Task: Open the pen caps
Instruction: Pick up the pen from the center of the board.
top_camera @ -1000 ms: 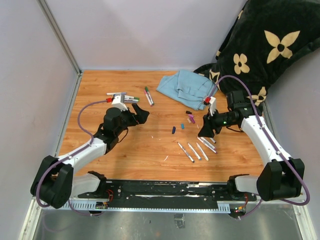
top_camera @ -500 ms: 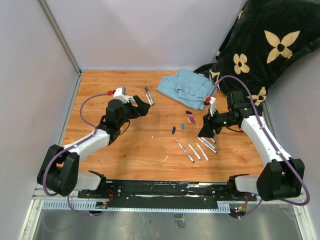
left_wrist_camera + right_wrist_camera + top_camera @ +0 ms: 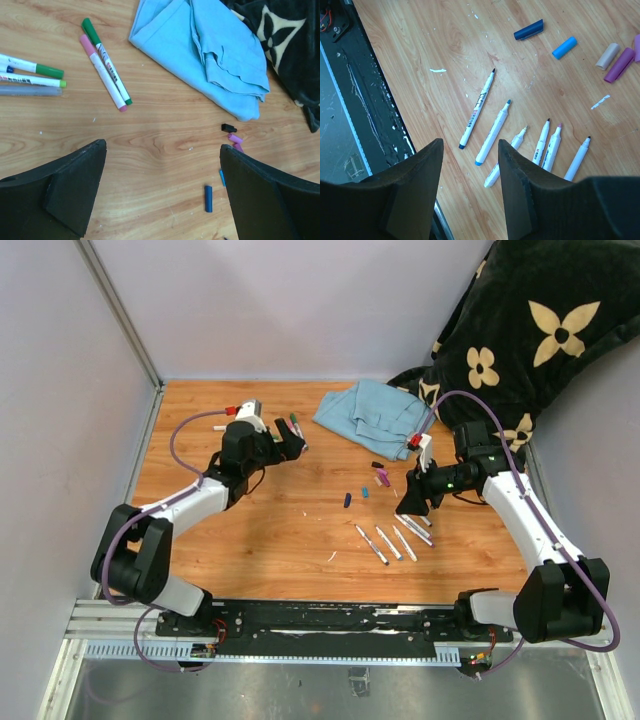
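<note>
Two capped markers lay ahead of the left fingers (image 3: pixel 75 185): a pink-capped marker (image 3: pixel 102 74) and a green-capped marker (image 3: pixel 107 61), touching side by side on the far left of the tabletop (image 3: pixel 270 540). The pink cap (image 3: pixel 85 41) and the green cap (image 3: pixel 89 25) were at their far ends. Four more markers (image 3: pixel 30 79) sat just left of them, two with greenish caps that I could see. The left fingers were spread wide with nothing between them, hovering short of the pair. The right fingers (image 3: pixel 415 185) were also apart and empty, hanging over six bare-tipped markers (image 3: pixel 494 132) on the right. The loose caps (image 3: pixel 564 47) lay near those, toward the middle of the tabletop.

I judged the job roughly half done, with the pair as the next target. That pair was my main worry: because the two barrels touched, a wide closing could scoop both, or squeeze one and flick the other away. Closing on a cap instead of the barrel would leave the other arm nothing to pull. The blue cloth (image 3: pixel 200 55) lay near on the right, and a sloppy sweep could snag its edge. The right fingers were well apart from the pair, so any two-handed pull needed a long reach across. A low pass there could roll the open markers or scatter the caps, and the exposed tips could mark the wood.
</note>
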Controlling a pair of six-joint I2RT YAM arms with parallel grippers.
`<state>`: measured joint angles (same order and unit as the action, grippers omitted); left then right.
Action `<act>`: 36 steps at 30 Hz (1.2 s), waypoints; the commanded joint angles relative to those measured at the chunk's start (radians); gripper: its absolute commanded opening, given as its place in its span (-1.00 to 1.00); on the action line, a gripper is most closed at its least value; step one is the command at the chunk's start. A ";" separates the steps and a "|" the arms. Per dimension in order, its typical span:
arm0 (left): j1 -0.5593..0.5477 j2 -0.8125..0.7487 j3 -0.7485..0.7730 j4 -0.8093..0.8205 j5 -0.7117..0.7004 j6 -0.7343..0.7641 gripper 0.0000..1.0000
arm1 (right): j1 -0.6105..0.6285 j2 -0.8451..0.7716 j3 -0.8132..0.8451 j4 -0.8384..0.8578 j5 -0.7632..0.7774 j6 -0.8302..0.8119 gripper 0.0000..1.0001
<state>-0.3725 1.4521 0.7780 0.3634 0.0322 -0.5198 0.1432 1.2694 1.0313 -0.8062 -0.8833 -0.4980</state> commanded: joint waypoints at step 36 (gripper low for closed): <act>0.056 0.728 0.867 -0.633 -0.096 0.126 -0.21 | -0.031 -0.019 0.019 -0.021 -0.023 -0.022 -0.02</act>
<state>-0.3218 2.1540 1.5990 -0.2337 -0.0669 -0.3943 0.1432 1.2690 1.0313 -0.8093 -0.8902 -0.4992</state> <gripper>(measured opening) 0.399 0.491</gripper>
